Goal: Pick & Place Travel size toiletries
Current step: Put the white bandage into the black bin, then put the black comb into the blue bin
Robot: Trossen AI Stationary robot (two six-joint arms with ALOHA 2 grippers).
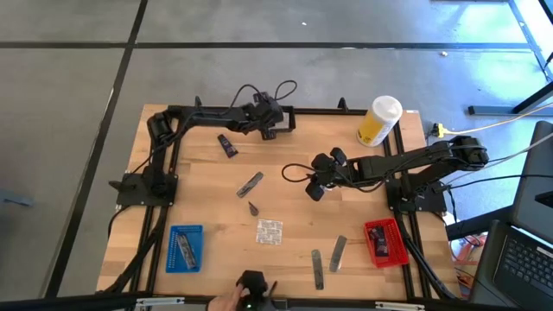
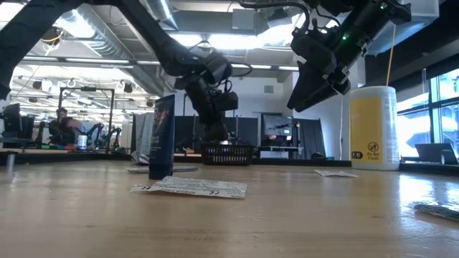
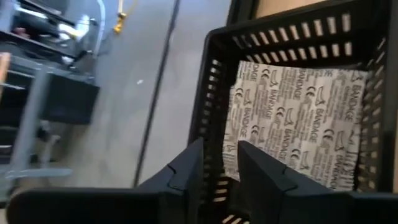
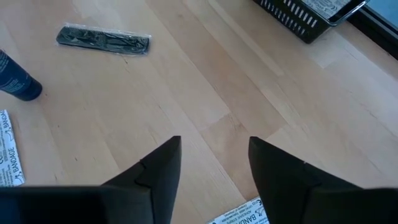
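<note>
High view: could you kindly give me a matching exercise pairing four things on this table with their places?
Things:
1. yellow container
2. blue tray
3. red tray
4. left gripper

Places:
A. flat on the table's right side
B. upright at a table corner, white cap on top
C. above the black basket, which holds a bandage sachet
D. flat on the table's left side

Pairs: 1-B, 2-D, 3-A, 4-C.

The right gripper hangs open over the middle of the table.
</note>
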